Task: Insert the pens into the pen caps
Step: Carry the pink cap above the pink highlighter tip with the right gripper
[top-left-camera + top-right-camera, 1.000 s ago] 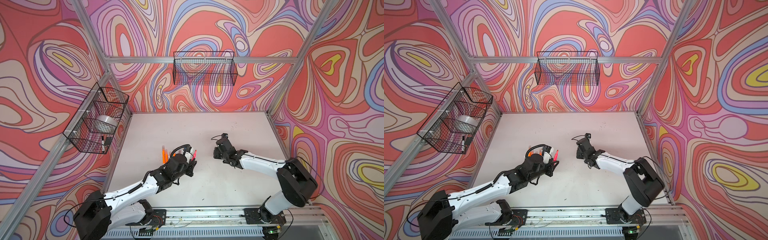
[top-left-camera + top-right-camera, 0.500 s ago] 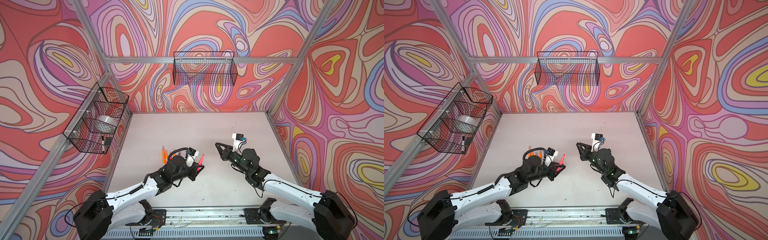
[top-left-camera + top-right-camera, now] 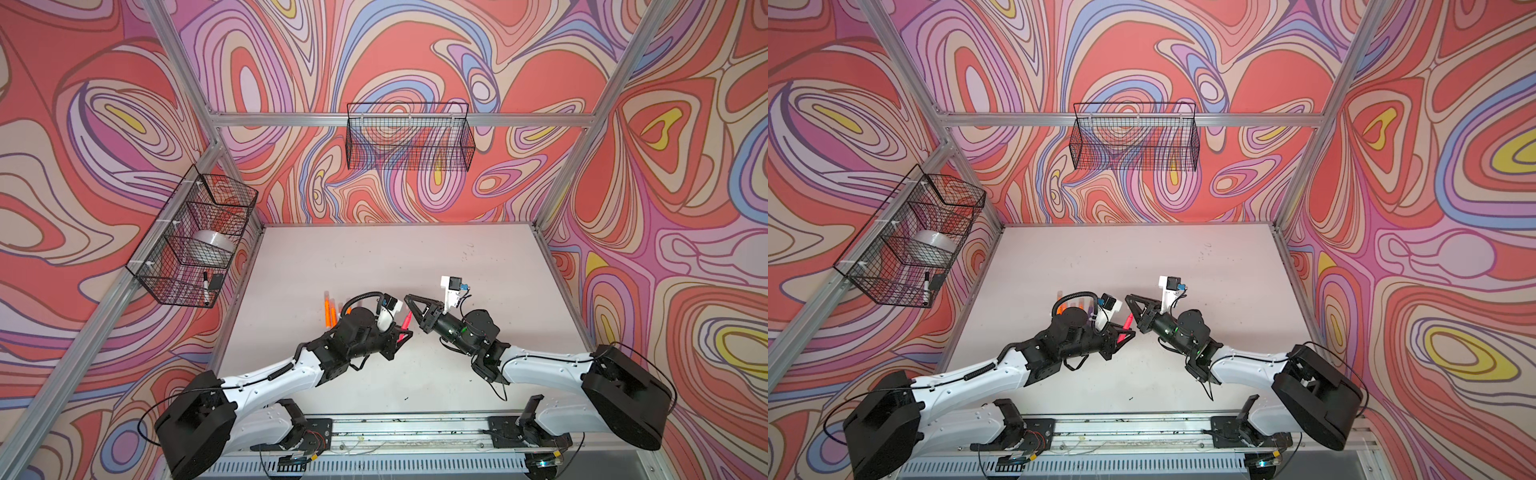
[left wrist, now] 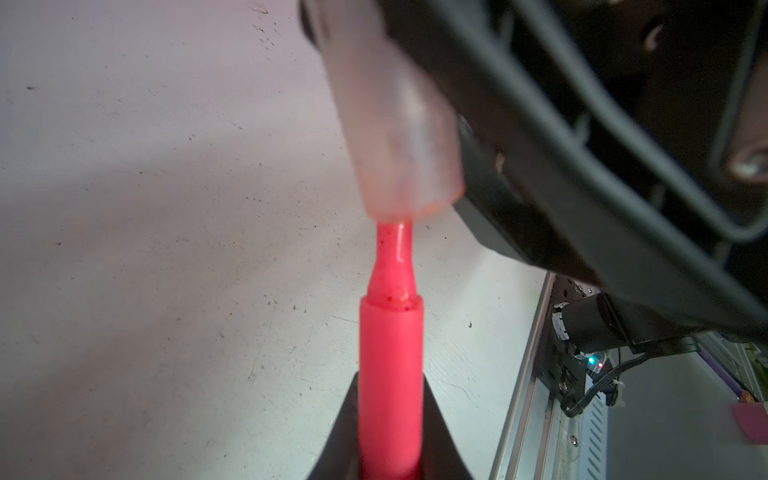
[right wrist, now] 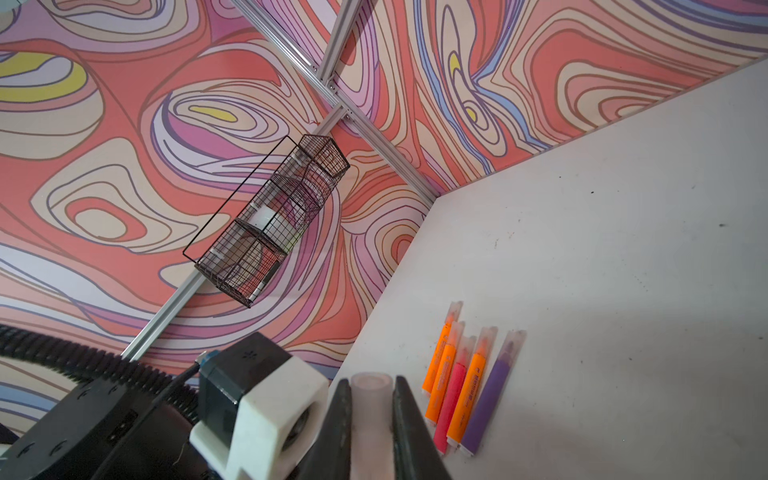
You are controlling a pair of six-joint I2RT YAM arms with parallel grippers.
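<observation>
Right gripper (image 3: 409,299) moved in; cap (image 4: 395,124) now meets pink pen (image 4: 390,365) tip.

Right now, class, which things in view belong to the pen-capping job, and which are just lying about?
Belong to the job: pink pen; clear cap at its tip; five capped pens lying in a row.
Just lying about: side wire basket, its tape roll and black-capped marker; back wire basket.

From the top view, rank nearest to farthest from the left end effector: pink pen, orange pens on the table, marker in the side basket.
1. Pink pen: clamped in the left end effector itself.
2. Orange pens: on the table, just to its left.
3. Marker: in the wire basket on the left wall.
</observation>
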